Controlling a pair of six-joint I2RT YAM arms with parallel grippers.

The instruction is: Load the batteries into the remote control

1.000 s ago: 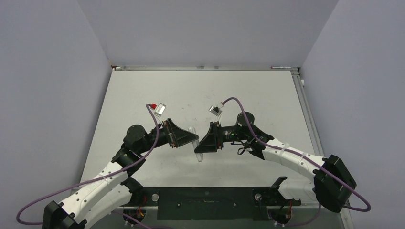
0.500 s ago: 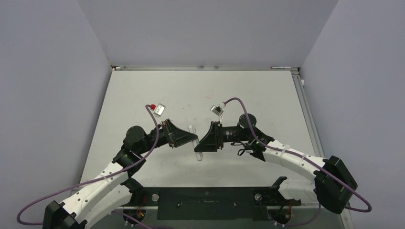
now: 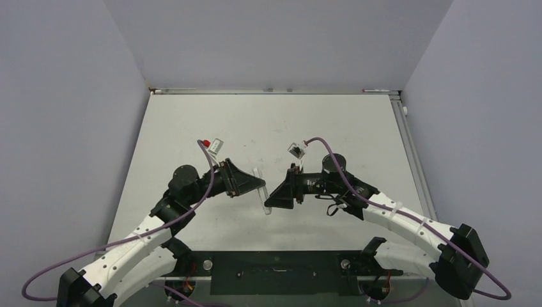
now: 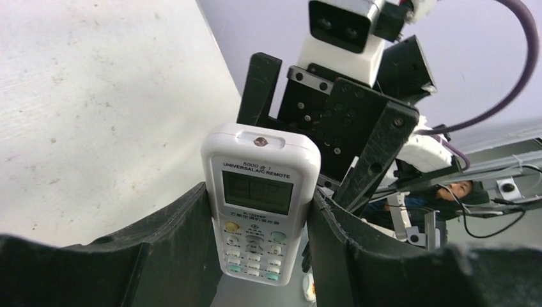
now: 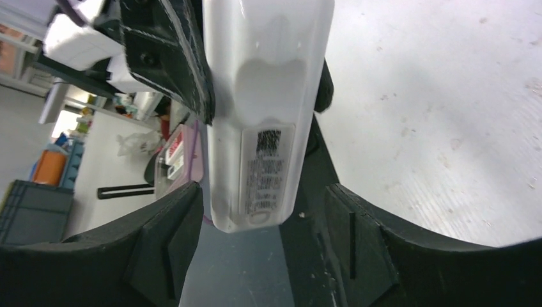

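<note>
Gripping the remote control by its two long sides, the left gripper holds it lifted over the table, buttons toward its own camera and the labelled back facing the right gripper. That one stands with fingers apart around the free end, not touching, having just let go of it. No batteries are visible.

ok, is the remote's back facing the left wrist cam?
No, the remote control shows its screen and buttons to that camera, gripped in the left pincer.

Soft even light; overexposed remote control
</note>
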